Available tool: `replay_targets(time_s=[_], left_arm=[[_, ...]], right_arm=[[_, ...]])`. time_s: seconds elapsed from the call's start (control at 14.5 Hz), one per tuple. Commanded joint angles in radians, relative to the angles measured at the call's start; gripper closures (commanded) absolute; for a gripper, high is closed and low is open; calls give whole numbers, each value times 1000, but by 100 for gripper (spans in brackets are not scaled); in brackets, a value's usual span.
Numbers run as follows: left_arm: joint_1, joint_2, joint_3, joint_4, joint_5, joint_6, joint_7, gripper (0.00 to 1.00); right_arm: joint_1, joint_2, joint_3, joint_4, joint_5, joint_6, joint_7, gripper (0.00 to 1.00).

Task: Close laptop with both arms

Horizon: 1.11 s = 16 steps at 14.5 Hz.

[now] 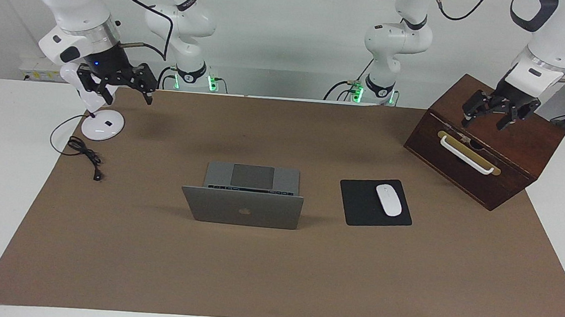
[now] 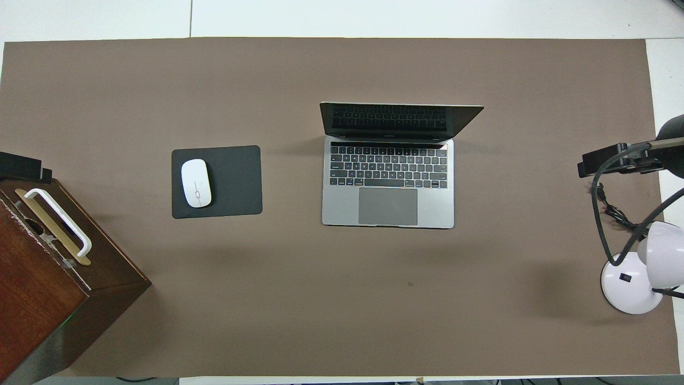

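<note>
The silver-grey laptop (image 1: 243, 208) stands open in the middle of the brown mat, its lid upright with the apple logo facing away from the robots. The overhead view shows its keyboard deck and trackpad (image 2: 387, 206). My left gripper (image 1: 484, 124) is open and empty, raised over the wooden box at the left arm's end; only its tip shows in the overhead view (image 2: 21, 167). My right gripper (image 1: 128, 97) is open and empty, raised over the mat near the lamp's cable at the right arm's end, and also shows in the overhead view (image 2: 606, 163). Both are well apart from the laptop.
A black mouse pad (image 1: 359, 205) with a white mouse (image 1: 389, 200) lies beside the laptop toward the left arm's end. A dark wooden box (image 1: 514, 161) with a white handle stands past it. A white desk lamp's base (image 1: 102, 125) and its black cable (image 1: 83, 153) are at the right arm's end.
</note>
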Motion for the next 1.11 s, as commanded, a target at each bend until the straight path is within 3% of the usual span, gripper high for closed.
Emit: replay_targets(time_s=[0.0, 0.83, 1.04], left_arm=[[-8, 12, 6, 24, 16, -7, -16, 0], [8, -10, 19, -6, 24, 1, -11, 0], [-5, -10, 18, -6, 24, 2, -14, 0]], right_arm=[[-5, -19, 3, -21, 16, 14, 9, 0], [-5, -13, 6, -24, 72, 23, 9, 0], [-3, -10, 13, -24, 74, 46, 10, 4]])
